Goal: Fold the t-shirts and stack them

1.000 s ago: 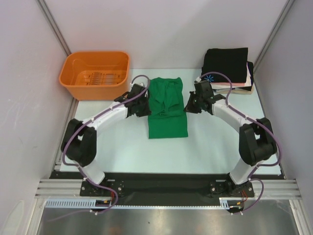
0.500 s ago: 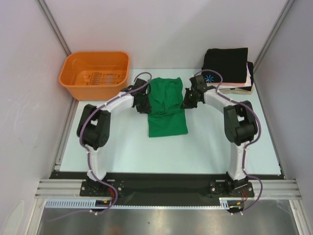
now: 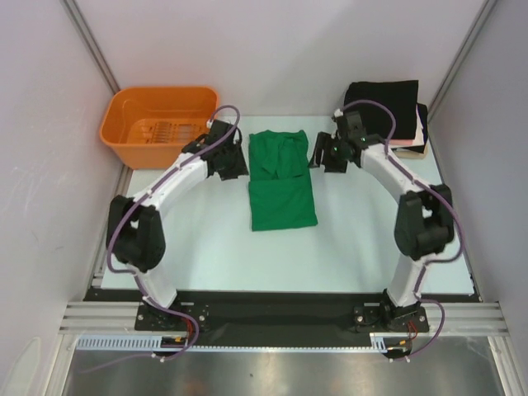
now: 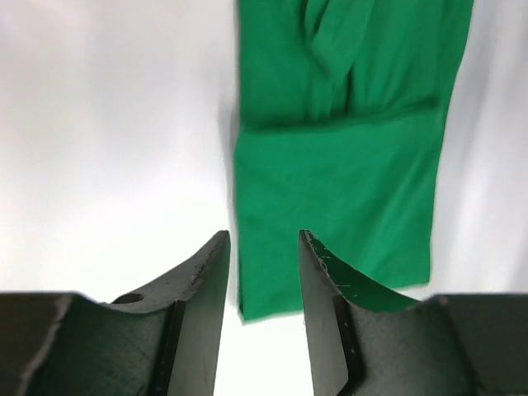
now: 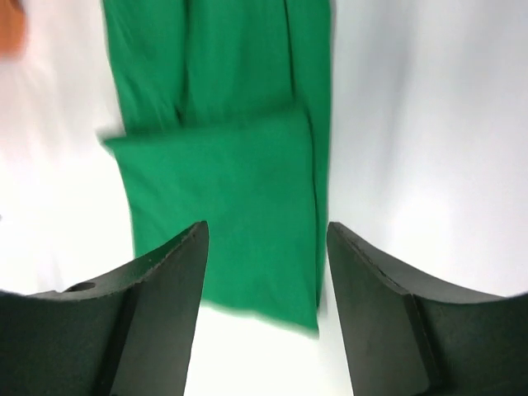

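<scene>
Green t-shirt point(image 3: 282, 179), part-folded near the counter point(image 3: 363, 239) far edge, probably needs 1 more fold before joining the far-right-corner stack point(image 3: 384, 111); left end effector point(image 4: 262, 247) and right end effector point(image 5: 268, 235) both gape empty.

One green t-shirt point(image 3: 282, 181), one basket point(image 3: 157, 153), one stack point(image 3: 381, 106) (layers uncountable)

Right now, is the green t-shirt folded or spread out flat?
Partly folded. The green t-shirt lies as a narrow strip with no sleeves sticking out, and a flap's edge crosses its middle in both wrist views.
</scene>
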You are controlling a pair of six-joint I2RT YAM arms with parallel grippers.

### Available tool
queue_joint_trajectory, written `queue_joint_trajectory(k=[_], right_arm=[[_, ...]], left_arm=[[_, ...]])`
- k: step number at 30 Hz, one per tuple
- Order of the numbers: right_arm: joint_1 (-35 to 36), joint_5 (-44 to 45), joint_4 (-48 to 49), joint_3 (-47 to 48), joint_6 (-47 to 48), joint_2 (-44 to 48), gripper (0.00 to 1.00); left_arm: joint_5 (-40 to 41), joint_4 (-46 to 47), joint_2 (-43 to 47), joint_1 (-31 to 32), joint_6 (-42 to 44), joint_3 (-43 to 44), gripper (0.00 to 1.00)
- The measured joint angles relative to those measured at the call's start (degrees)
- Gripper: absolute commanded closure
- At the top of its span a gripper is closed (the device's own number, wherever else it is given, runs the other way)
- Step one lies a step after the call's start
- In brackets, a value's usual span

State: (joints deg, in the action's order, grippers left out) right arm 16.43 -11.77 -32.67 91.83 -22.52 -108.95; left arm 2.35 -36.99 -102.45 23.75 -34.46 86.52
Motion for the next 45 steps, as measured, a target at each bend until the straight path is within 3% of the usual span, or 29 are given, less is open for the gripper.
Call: queue_joint_trajectory(k=[5,9,16,21,24,28,31,40,43,45], right_arm=[[1.1,-2.8,5.7,-24.3,-1.9,13.7,0.36],[1.1,-6.8,9.4,-39.2,-3.8,18.2,0.36],[2.3,-9.4,16.4,-44.3,-5.2,18.4,0.37],[2.5,-10.7,23.8,-44.9,-6.5,15.4,0.41],[2.4,-11.7,27.1,-45.1,-7.6,14.0,0.52],[2.2,-12.1,30.3,-46.0,-8.3,12.6,0.82],[2.0,-12.1,31.3,-47.1,-8.8,12.5,0.93],[2.6,-12.2,34.7,-49.5,-9.2,13.2,1.0],[2.9,-12.5,35.3,-49.9,-9.4,13.3,1.0],[3.1,-12.8,36.2,-50.4,-9.5,13.4,1.0]], left_arm=[[-2.6,6.7,10.8,2.3,-0.5,-18.9,0.41],[-5.2,10.8,15.8,4.7,-2.2,-32.3,0.4],[-7.3,17.4,18.5,6.5,-5.0,-40.5,0.39],[-7.6,21.8,18.8,7.0,-6.5,-42.2,0.32],[-7.6,23.2,18.8,7.3,-7.5,-43.2,0.31],[-8.3,25.8,17.8,7.3,-8.1,-43.7,0.3],[-8.9,27.8,16.6,7.3,-8.7,-44.3,0.3],[-9.2,32.2,13.8,7.9,-10.6,-45.2,0.42],[-9.5,34.2,12.6,8.0,-11.2,-45.2,0.52],[-9.9,35.6,11.7,8.0,-11.8,-45.2,0.73]])
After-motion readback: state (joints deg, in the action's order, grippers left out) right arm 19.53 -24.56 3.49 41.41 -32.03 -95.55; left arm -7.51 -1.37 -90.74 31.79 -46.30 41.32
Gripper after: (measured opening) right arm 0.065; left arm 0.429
